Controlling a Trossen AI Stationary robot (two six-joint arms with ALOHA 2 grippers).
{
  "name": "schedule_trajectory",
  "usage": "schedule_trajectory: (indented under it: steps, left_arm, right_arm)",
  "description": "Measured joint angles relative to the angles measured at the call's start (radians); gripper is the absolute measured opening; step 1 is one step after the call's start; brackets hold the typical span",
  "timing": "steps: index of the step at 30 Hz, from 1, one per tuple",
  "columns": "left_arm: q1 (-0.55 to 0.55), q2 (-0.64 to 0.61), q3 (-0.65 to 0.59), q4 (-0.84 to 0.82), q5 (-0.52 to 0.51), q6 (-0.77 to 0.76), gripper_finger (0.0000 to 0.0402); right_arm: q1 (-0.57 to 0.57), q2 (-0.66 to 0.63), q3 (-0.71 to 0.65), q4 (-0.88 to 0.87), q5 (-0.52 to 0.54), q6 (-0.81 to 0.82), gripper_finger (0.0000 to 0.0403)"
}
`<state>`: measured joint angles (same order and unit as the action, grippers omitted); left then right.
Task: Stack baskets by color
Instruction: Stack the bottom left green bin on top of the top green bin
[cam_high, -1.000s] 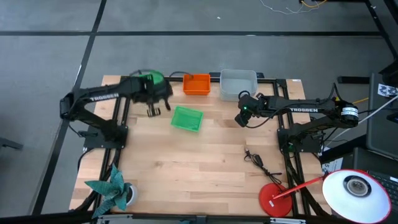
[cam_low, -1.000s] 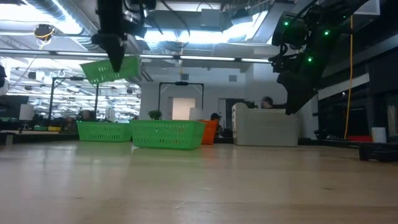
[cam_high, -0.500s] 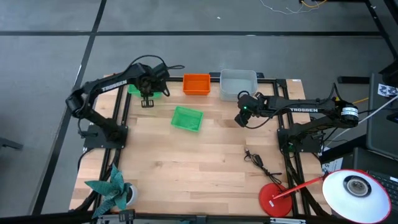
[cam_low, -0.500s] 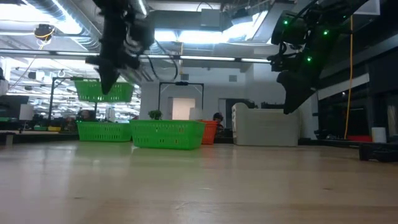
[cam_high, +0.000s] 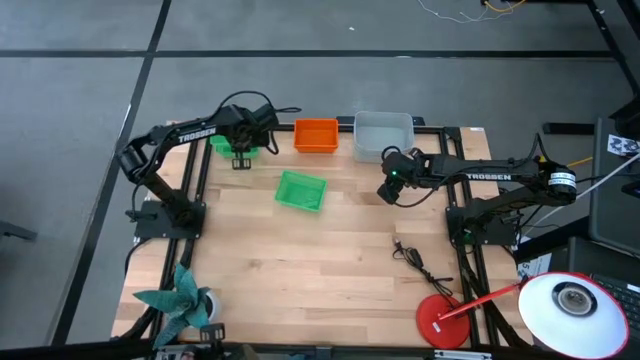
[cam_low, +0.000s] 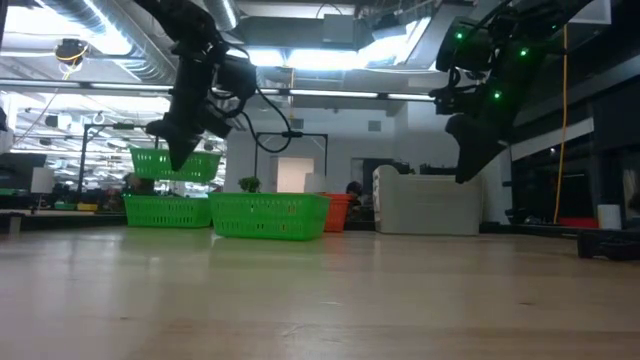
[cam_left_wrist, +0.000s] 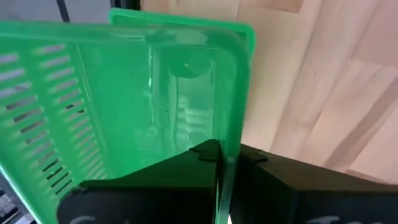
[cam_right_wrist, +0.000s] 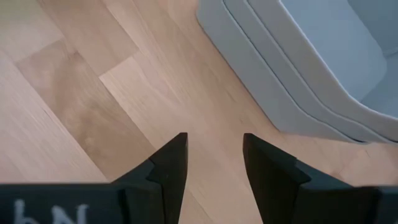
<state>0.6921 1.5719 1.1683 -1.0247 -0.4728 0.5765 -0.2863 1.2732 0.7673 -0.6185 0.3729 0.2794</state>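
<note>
The left gripper pinches the wall of a green basket, holding it in the air above a second green basket at the table's far left. The right gripper hangs parted and empty beside the grey baskets

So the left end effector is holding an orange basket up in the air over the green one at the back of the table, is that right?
Not quite: the held basket is green, not orange. The left wrist view shows the left end effector pinching its green rim, and the low view shows it raised over the green basket at the back of the table.
</note>
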Motion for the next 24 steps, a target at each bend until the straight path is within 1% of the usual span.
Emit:
schedule_trajectory:
  steps: [5, 9, 11, 15, 21, 24]
  left_arm:
    - [0.006, 0.0, -0.001, 0.001, 0.005, 0.001, 0.0]
    - [0.002, 0.0, -0.02, 0.02, 0.004, -0.105, 0.0]
    - [0.008, 0.0, -0.036, 0.027, 0.004, -0.133, 0.0]
    - [0.008, 0.0, -0.064, 0.019, 0.011, -0.125, 0.0]
    - [0.008, -0.001, -0.065, 0.061, 0.011, -0.125, 0.0]
    - [0.008, -0.001, -0.065, 0.054, 0.012, -0.129, 0.0]
  right_arm:
    - [0.0, 0.0, 0.0, 0.012, 0.0, 0.0, 0.0157]
    - [0.001, 0.0, 0.0, 0.015, 0.0, 0.0, 0.0157]
    - [0.001, 0.0, 0.0, 0.015, 0.0, 0.0, 0.0157]
    - [0.001, 0.0, 0.0, 0.015, 0.0, 0.0, 0.0157]
    - [0.0, 0.0, 0.0, 0.016, 0.0, 0.002, 0.0157]
    - [0.0, 0.0, 0.0, 0.016, 0.0, 0.003, 0.0157]
